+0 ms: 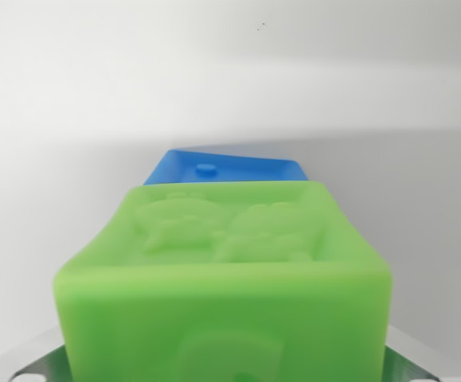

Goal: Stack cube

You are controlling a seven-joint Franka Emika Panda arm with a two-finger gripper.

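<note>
A green cube fills the lower half of the wrist view, close to the lens and slightly soft in focus. Its upper face carries a raised relief of rounded figures inside a shallow frame, and the face nearest the camera shows part of an embossed shape cut off by the bottom edge. Directly behind it, a blue cube shows only as a thin wedge of its top, with a small round stud near the middle; whether the two blocks touch cannot be told from this angle. Both appear against a plain white surface that fades into a pale, featureless background. At the bottom corners, slivers of grey metal belonging to the gripper flank the green cube on the wrist view's left and right; the fingertips themselves are hidden, so the width of the jaws and any hold on the block cannot be made out.
</note>
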